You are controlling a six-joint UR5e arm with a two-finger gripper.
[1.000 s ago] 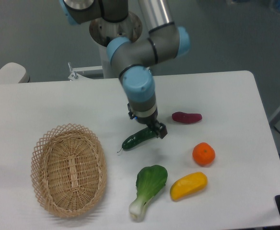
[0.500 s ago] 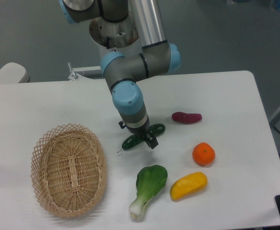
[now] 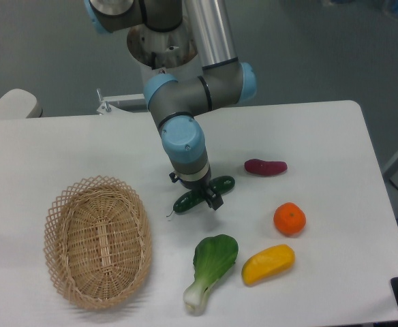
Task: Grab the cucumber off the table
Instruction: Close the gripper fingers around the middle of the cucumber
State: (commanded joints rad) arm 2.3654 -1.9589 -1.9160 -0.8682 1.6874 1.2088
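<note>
Nearest the camera, a bok choy (image 3: 209, 269) and a yellow squash (image 3: 268, 264) lie side by side near the front edge of the white table (image 3: 335, 136), with a wicker basket (image 3: 97, 241) off to the left. An orange (image 3: 289, 219) sits just behind the squash. Mid-table lies the cucumber (image 3: 185, 201) — dark green, slanted, its thin stem tip toward the basket. The gripper (image 3: 209, 197) is down over its middle; the fingers are open, not pinching it. Farther back rests a purple sweet potato (image 3: 266, 167).
</note>
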